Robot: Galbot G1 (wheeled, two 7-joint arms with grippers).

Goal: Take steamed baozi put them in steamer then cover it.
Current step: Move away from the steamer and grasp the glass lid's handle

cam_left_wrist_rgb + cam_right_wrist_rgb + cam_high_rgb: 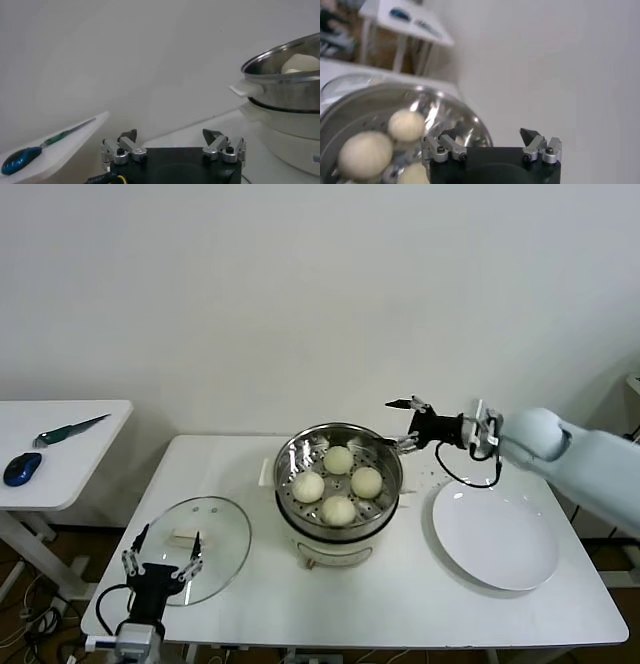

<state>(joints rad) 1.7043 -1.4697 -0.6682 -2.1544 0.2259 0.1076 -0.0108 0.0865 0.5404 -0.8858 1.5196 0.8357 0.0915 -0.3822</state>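
Baozi (338, 459) inside steamer (385, 459), right end effector (403, 424) spread beside rim, left end effector (162, 552) spread

Four baozi (338, 484) in steamer (290, 454); cover (225, 529) left, plate (495, 539) right.

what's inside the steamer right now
Four steamed baozi sit on the perforated bottom of the steamer, uncovered. The floor directly beneath each bun is hidden.

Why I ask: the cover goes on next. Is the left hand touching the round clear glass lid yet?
Cannot tell. In the head view the open left hand overlaps the near edge of the glass lid, with no plain contact or gap; the left wrist view misses the lid.
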